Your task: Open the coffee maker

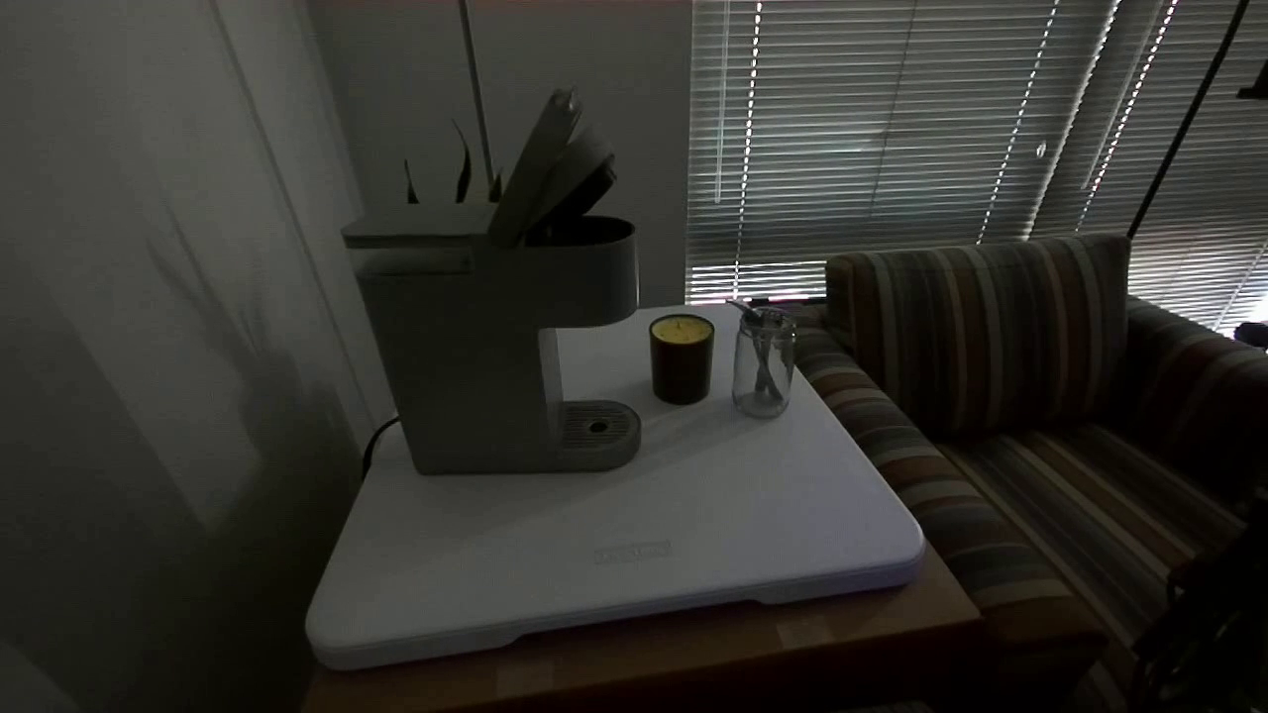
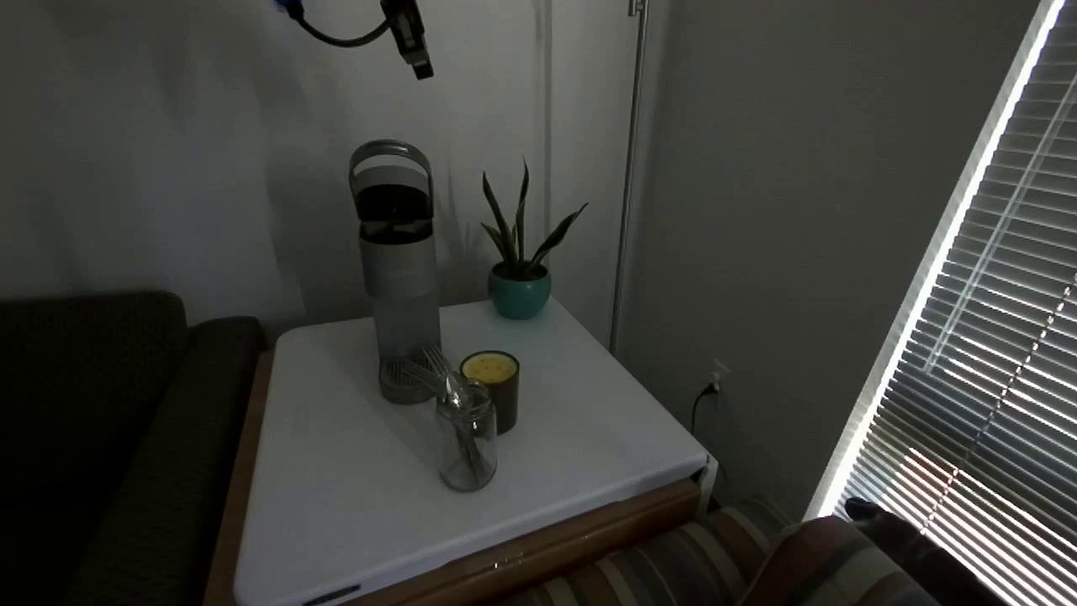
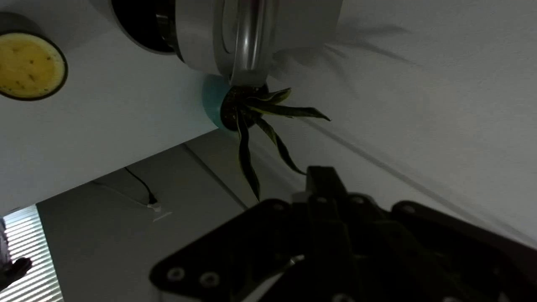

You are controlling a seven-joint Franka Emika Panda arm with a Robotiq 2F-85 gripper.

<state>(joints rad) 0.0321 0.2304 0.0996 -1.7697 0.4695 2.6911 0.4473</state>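
The grey coffee maker (image 1: pixel 475 366) stands upright on a white table top, and it also shows in an exterior view (image 2: pixel 404 269). Its hinged lid (image 1: pixel 540 173) stands raised and tilted back, with the dark opening below it exposed. The looped lid handle (image 2: pixel 391 147) points up; it also shows at the top of the wrist view (image 3: pixel 251 37). My gripper (image 3: pixel 321 180) is dark, with its fingertips together and nothing seen between them. In an exterior view the gripper (image 2: pixel 421 63) hangs above the coffee maker, apart from the lid.
A dark candle jar with yellow wax (image 1: pixel 682 358) and a glass jar of cutlery (image 1: pixel 763 371) stand in front of the coffee maker. A teal potted plant (image 2: pixel 519 293) stands beside it near the wall. A striped armchair (image 1: pixel 976 337) adjoins the white table top (image 1: pixel 634 515).
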